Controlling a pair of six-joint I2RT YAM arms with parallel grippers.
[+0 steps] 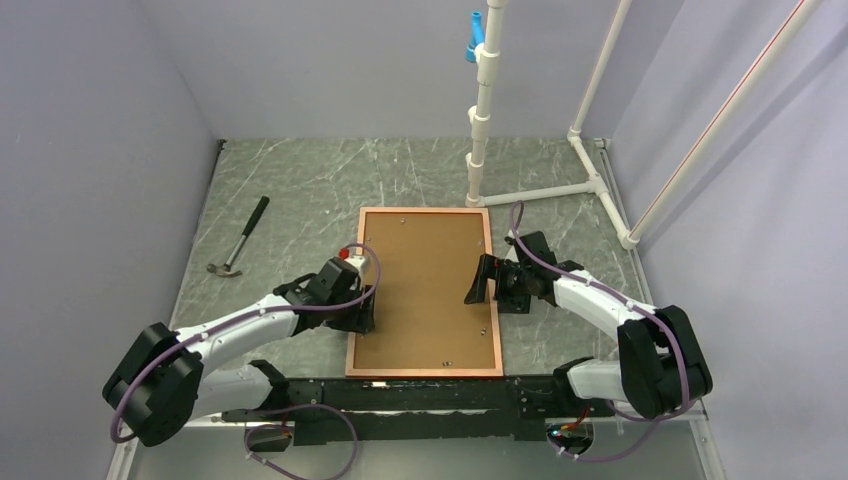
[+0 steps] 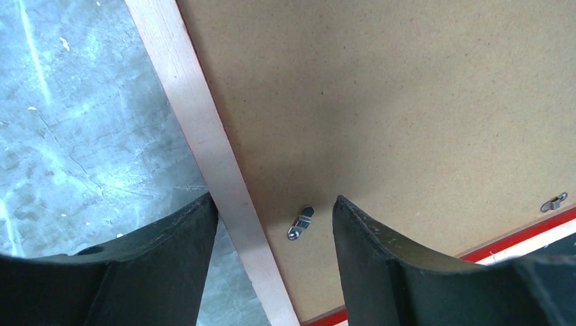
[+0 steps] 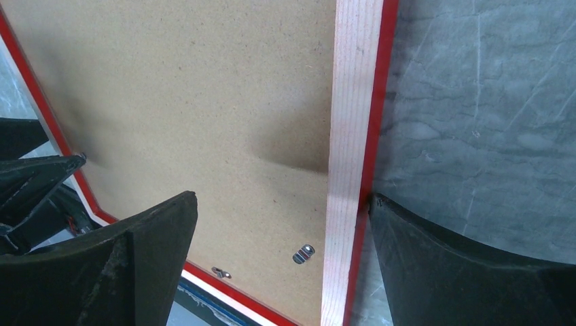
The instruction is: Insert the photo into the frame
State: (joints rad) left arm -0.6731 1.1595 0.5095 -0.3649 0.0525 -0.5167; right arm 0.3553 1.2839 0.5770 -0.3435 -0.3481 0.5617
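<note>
- The frame lies flat on the surface with its back up, directly between the two hands. Its copper-orange back rim and a thin red outer edge show.
- The brown backing board fills the frame's opening. The photo cannot be seen in any view.
- The left hand sits over the frame's left rail. Its jaws are moderately apart and straddle the rail, one finger over the bare surface and the other over the board. It holds nothing.
- A small metal turn clip lies on the board in the gap between the left hand's fingers, just beside the rail.
- The right hand sits over the frame's right rail with its jaws spread wide. The inner finger is over the board, and the outer finger's tip is right at the red outer edge. Whether that tip touches the edge, I cannot tell.
- Another clip lies between the right hand's fingers, close to the rail.
- A hammer lies on the surface beyond the left hand and to its outer side, well apart from it.
- A white pipe stand rises beyond the right hand, past the frame's far edge.
</note>
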